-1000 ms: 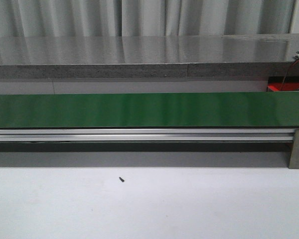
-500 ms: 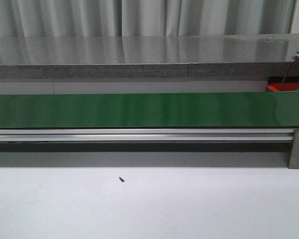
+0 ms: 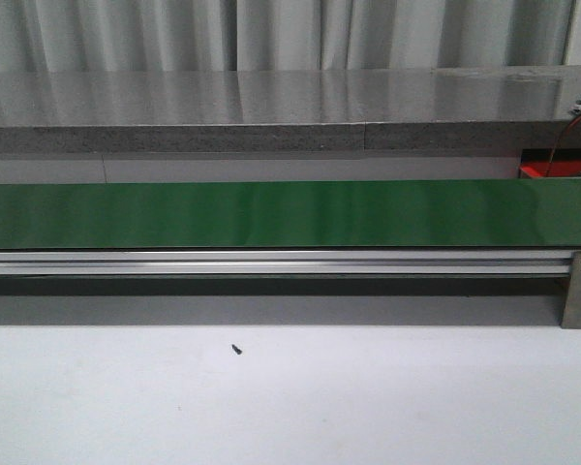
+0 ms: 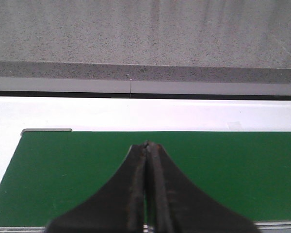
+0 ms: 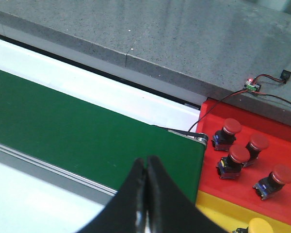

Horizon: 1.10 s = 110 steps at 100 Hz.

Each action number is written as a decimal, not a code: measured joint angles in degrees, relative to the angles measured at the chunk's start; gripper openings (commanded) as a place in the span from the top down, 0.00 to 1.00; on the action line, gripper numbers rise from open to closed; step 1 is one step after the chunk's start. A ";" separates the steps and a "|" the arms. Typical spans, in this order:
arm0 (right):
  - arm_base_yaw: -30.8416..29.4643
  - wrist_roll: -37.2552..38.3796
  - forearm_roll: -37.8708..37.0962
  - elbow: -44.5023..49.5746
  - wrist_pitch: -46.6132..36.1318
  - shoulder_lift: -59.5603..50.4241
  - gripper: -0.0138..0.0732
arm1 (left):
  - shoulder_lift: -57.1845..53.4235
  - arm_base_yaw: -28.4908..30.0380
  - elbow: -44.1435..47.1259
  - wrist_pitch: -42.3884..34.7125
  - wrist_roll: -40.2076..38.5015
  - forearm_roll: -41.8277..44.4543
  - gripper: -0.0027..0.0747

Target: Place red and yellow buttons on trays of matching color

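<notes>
Several red buttons (image 5: 239, 155) stand on the red tray (image 5: 286, 141) in the right wrist view, past the end of the green belt (image 5: 87, 131). One yellow button (image 5: 260, 226) shows at the picture's edge on the yellow tray (image 5: 218, 213). My right gripper (image 5: 146, 159) is shut and holds nothing, over the belt's end near the trays. My left gripper (image 4: 146, 144) is shut and holds nothing, over the other end of the belt (image 4: 223, 165). Neither gripper appears in the front view, where only a corner of the red tray (image 3: 552, 170) shows.
The green conveyor belt (image 3: 271, 213) runs across the front view with an aluminium rail (image 3: 271, 262) before it. A grey stone ledge (image 3: 271, 107) lies behind. A small circuit board with wires (image 5: 254, 85) sits on the ledge above the red tray. A dark speck (image 3: 236, 349) lies on the white table.
</notes>
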 measured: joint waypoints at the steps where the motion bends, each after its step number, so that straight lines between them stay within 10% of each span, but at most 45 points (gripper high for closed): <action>1: 0.00 0.00 0.00 0.00 0.00 0.00 0.95 | 0.00 0.00 0.00 0.00 0.00 0.00 0.99; 110: 1.10 -0.13 0.34 0.00 -0.09 0.00 0.95 | 0.00 0.00 0.00 0.00 0.00 0.00 0.99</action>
